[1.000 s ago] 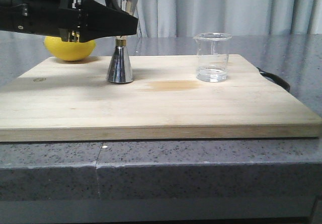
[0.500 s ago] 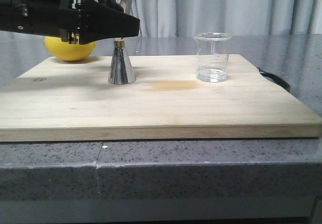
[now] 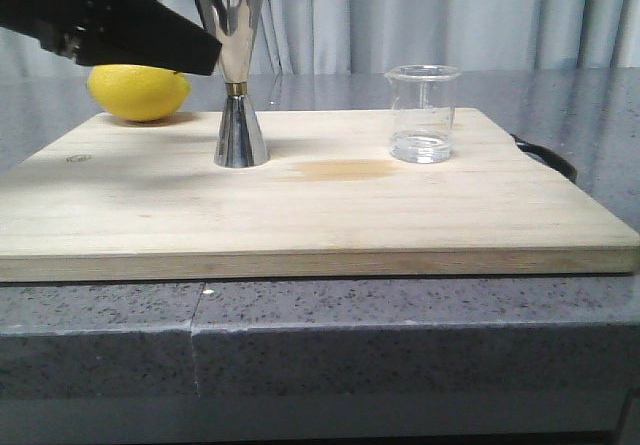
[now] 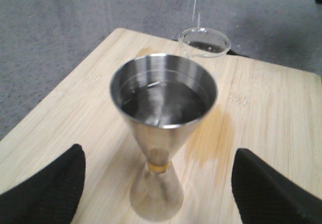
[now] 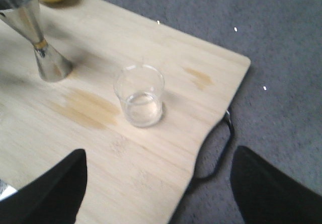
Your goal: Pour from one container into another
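One tall shiny steel hourglass-shaped jigger (image 3: 235,77) with a thin gold waist band, one clear glass beaker (image 3: 422,113), one yellow lemon (image 3: 138,92), one pale wooden cutting board (image 3: 300,215), and two black grippers, one in each wrist view.

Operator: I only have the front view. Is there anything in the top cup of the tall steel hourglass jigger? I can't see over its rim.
Observer: Yes. The left wrist view looks down into the steel hourglass jigger, and clear liquid seems to sit in the top cup, below the rim.
Operator: Are the left fingers on it?
Observer: No. The left fingers are spread wide, one on either side of the jigger, with bare light wooden board showing in between.
Operator: The right arm is out of my picture. Where is it?
Observer: The right fingers are open above the board, pointing towards the clear glass beaker and not touching it.
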You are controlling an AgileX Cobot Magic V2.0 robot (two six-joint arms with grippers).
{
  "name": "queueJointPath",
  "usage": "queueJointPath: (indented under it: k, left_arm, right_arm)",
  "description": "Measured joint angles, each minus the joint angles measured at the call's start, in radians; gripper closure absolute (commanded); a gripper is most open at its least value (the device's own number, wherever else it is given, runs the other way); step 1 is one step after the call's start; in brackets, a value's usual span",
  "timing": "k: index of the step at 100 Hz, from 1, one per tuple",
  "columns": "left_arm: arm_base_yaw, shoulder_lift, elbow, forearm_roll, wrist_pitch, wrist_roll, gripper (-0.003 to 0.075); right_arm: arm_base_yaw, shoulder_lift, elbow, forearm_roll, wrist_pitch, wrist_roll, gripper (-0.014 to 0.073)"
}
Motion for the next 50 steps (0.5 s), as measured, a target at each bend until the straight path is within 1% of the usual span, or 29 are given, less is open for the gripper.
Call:
queueJointPath:
  k: [13, 20, 25, 27, 37, 50]
  left_arm:
    - [0.002, -0.119, 0.0, 0.217, -0.067, -0.204, 0.0165]
    - [0.004, -0.194, 0.0, 0.352, -0.084, -0.344, 0.0165]
    - [0.004, -0.249, 0.0, 0.452, -0.086, -0.473, 0.0165]
    - [0.004, -0.274, 0.0, 0.493, -0.086, -0.508, 0.0165]
    - [0.004, -0.389, 0.0, 0.686, -0.083, -0.791, 0.0165]
    - [0.004, -0.532, 0.0, 0.929, -0.061, -1.115, 0.0165]
  right_arm:
    - [-0.095, 0.0, -0.07, -0.028, 0.202, 0.055, 0.0064]
    - [-0.145, -0.001, -0.096, -0.056, 0.289, 0.096, 0.0064]
    - [-0.181, -0.004, -0.109, -0.081, 0.337, 0.128, 0.0064]
    - [-0.188, -0.004, -0.109, -0.092, 0.352, 0.141, 0.0064]
    - [-0.228, -0.006, -0.115, -0.143, 0.413, 0.191, 0.0066]
    - [-0.239, -0.022, -0.115, -0.195, 0.454, 0.231, 0.0066]
